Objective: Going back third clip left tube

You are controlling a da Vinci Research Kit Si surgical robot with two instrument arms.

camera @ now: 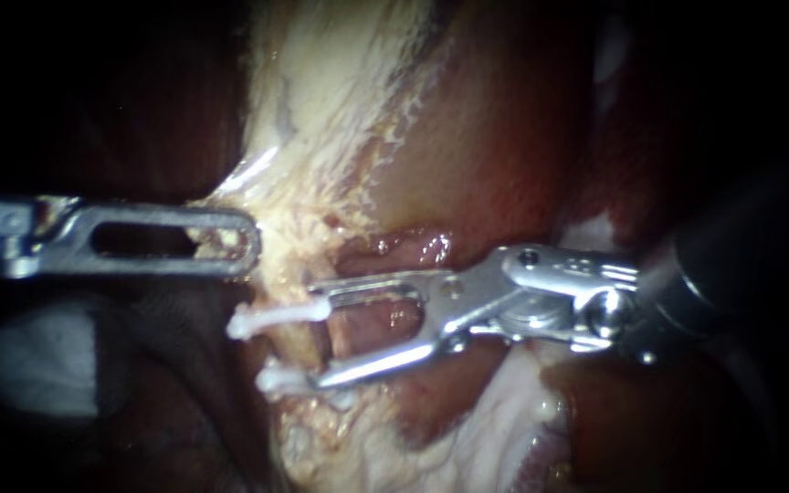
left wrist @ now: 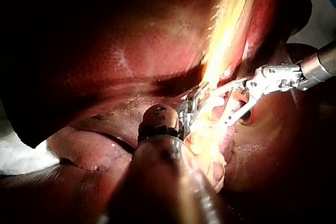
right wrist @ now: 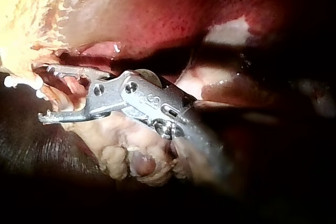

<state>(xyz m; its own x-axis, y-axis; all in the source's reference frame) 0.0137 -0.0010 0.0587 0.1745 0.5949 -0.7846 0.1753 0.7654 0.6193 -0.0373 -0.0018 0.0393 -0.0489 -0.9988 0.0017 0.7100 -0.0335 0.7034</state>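
Note:
My left instrument (camera: 247,239) comes in level from the left, its slotted jaws shut on pale fatty tissue (camera: 321,137) at its edge. My right instrument (camera: 315,336) comes in from the right with jaws open and nothing gripped. A pink tube (camera: 367,324) shows in the gap. Just beyond the jaw tips lie two white clips, an upper clip (camera: 276,317) and a lower clip (camera: 278,378), both across the pale strand. In the right wrist view the open jaws (right wrist: 44,94) stand beside a white clip (right wrist: 21,82). The left wrist view shows my left instrument (left wrist: 191,106) buried in bright tissue.
Dark red liver (camera: 504,137) lies above and behind the right instrument. More pale tissue (camera: 468,447) spreads below the jaws. A dim pale patch (camera: 38,356) sits in the dark under the left shaft. The outer parts of the endoscope view are black.

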